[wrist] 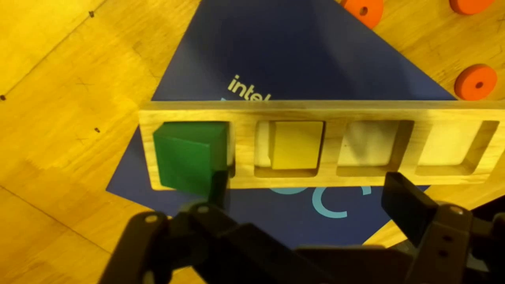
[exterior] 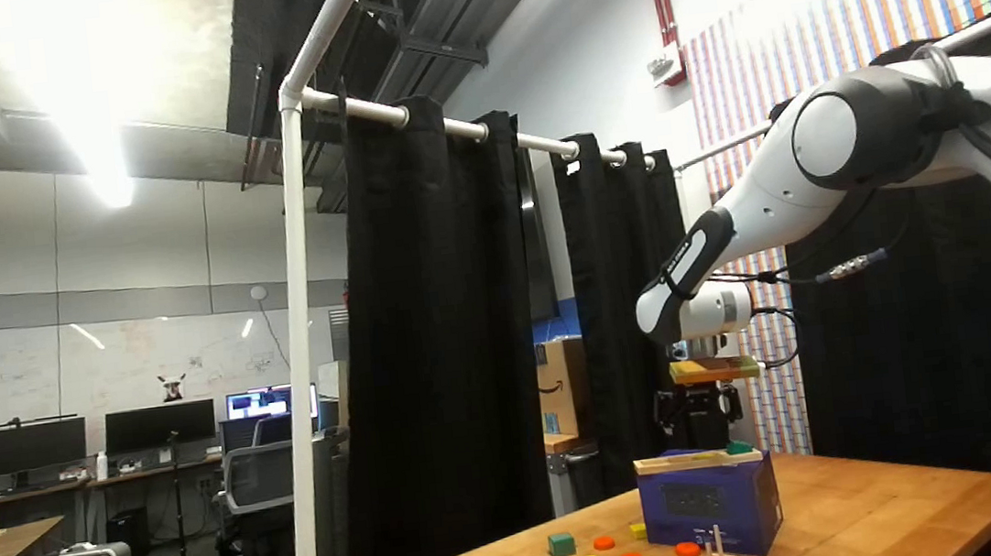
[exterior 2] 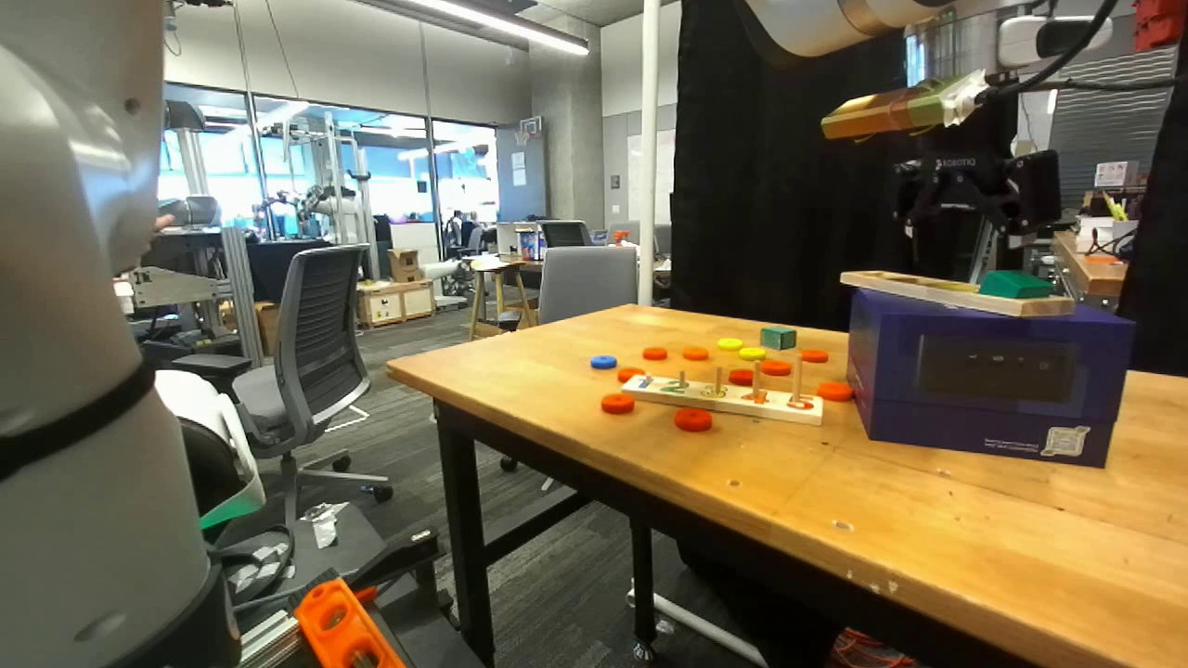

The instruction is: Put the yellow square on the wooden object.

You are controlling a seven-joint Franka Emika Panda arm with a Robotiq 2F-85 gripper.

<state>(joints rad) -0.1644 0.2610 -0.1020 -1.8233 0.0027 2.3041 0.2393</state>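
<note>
The yellow square [wrist: 296,145] lies in the second compartment of the wooden object [wrist: 246,182], next to the compartment with a green block [wrist: 183,159]. The wooden object is a long tray with compartments. It rests on top of the blue box [wrist: 272,51], in both exterior views too [exterior: 653,466] [exterior 2: 928,292]. Another small yellow piece [exterior: 638,530] shows on the table beside the box in an exterior view. My gripper [wrist: 305,185] is open and empty, above the tray. It also shows there in both exterior views [exterior: 699,422] [exterior 2: 970,243].
A peg board [exterior 2: 724,397] stands on the table before the box, with orange discs [exterior 2: 693,420], yellow discs [exterior 2: 730,344] and a blue disc [exterior 2: 603,362] around it. A green block [exterior 2: 778,338] lies behind them. A black curtain [exterior 2: 780,186] hangs behind the table.
</note>
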